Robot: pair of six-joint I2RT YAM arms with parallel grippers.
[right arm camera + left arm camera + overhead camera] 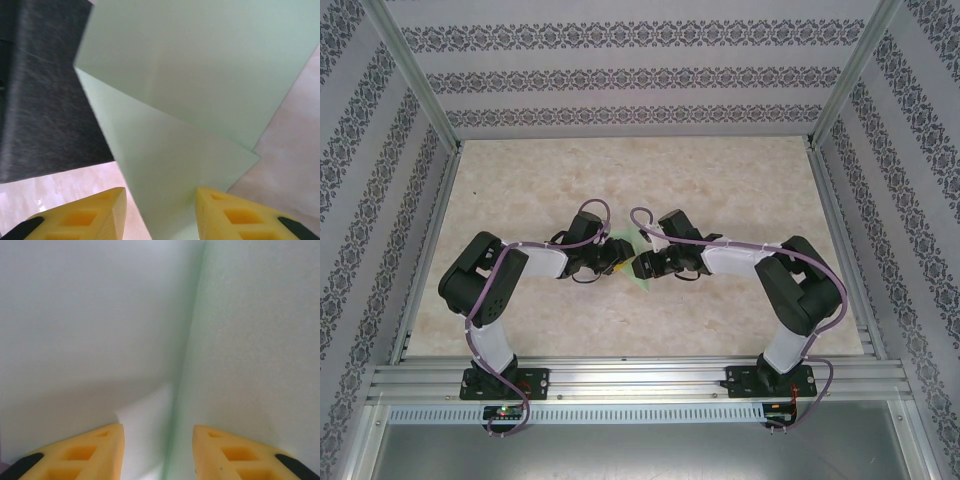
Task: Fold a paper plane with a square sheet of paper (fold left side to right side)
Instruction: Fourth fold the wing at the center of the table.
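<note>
Both pairs of jaws are held apart, and nothing is pinched. The left gripper (158,437) is set close over the square sheet of paper (250,340). The right gripper (161,200) is set with 1 folded flap (170,165) between its jaws. Farther out, the sheet is seen at the middle of the table (720,170). If the sheet is pushed sideways, the crease could be made crooked.

Matt paper sheet (200,75), smooth tbl (295,150)
</note>
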